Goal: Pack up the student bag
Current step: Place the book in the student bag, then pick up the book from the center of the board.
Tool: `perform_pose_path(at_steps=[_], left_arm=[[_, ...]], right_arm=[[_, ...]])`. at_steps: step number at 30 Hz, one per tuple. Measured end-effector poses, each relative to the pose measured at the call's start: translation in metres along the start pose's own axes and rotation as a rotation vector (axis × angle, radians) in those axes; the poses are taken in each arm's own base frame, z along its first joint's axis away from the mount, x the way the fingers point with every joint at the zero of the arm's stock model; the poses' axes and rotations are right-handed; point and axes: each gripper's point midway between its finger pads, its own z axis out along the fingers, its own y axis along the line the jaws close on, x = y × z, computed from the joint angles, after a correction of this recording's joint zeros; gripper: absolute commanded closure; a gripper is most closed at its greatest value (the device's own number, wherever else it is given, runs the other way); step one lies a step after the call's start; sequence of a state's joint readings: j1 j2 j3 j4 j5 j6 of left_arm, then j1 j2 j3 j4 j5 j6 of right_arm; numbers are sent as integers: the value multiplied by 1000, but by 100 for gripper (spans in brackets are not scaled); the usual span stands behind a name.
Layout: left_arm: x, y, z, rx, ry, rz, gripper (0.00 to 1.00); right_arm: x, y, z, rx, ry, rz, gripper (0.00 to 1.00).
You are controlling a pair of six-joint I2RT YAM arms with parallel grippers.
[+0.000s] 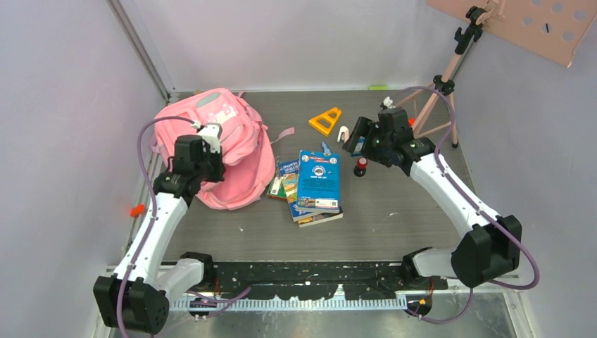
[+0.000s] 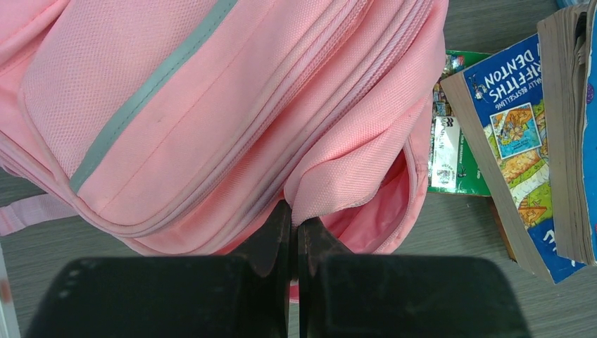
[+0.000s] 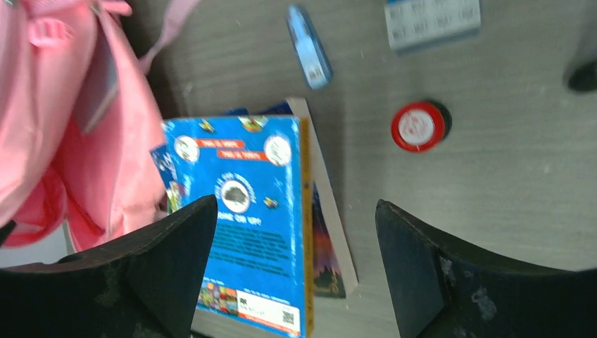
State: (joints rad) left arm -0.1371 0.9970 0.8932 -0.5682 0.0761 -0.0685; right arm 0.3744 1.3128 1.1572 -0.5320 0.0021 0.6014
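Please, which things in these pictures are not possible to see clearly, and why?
- Inside of the student bag: every view, hidden by its own fabric; the left gripper pinches its edge.
- Lower books: top view, covered by the blue book.
- Blue book's cover text: right wrist view, blurred.
- White item by the orange triangle: top view, too small to identify.
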Motion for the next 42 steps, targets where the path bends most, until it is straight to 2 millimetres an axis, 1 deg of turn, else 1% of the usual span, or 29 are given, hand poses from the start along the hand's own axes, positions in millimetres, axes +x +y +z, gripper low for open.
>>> perform_pose_path(at_steps=[2, 4, 5, 10, 16, 20, 23, 26, 29, 32, 35, 39, 42], left_arm=[[0, 0, 1, 2, 0, 0, 100], [1, -1, 2, 4, 5, 1, 100], [1, -1, 2, 5, 6, 1, 100], [1, -2, 2, 13, 5, 2, 100], [2, -4, 4, 23, 14, 1, 100], [2, -4, 4, 24, 15, 1, 100], [2, -4, 4, 24, 15, 1, 100], [2, -4, 4, 26, 14, 1, 100], [2, -4, 4, 27, 14, 1, 100], [2, -5, 4, 29, 14, 1, 100], [2, -5, 4, 29, 14, 1, 100], [2, -5, 4, 30, 14, 1, 100], [2, -5, 4, 30, 12, 1, 100]], right_arm=[[18, -15, 5, -11, 87, 39, 12], [30, -20, 6, -35, 157, 72, 12], [33, -20, 7, -51, 178, 89, 12], [48, -9, 11, -184, 254, 194, 13], [70, 0, 18, -281, 324, 287, 13], [74, 4, 24, -311, 341, 327, 15], [74, 5, 31, -325, 343, 340, 20], [77, 4, 38, -329, 353, 354, 22], [85, 0, 48, -323, 370, 373, 22], [97, -8, 56, -305, 396, 390, 21], [103, -9, 63, -312, 410, 411, 21], [102, -4, 73, -365, 400, 448, 21], [100, 0, 79, -392, 391, 464, 23]])
